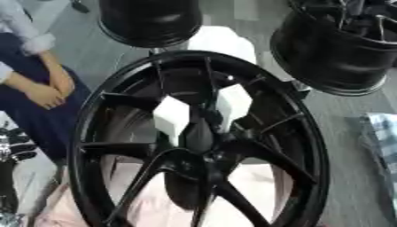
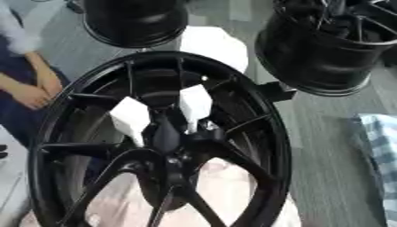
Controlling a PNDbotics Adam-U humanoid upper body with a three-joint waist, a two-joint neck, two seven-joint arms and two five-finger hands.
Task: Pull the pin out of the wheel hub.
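I see the black wheel hub [image 1: 201, 146] lying flat right in front of me, filling most of the view, with two white blocks [image 1: 172, 119] wedged among its spokes near the centre. I can't make out the pin. My left hand [image 1: 15, 144] shows at the left edge, fingers curled and holding nothing. Two more black rims [image 1: 333, 44] sit behind.

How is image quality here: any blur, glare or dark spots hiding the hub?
Left eye view: soft blur throughout; the wheel hub reads as dark mass, pin not discernible; left hand at the edge. Right eye view: same blur, white blocks near overexposed.
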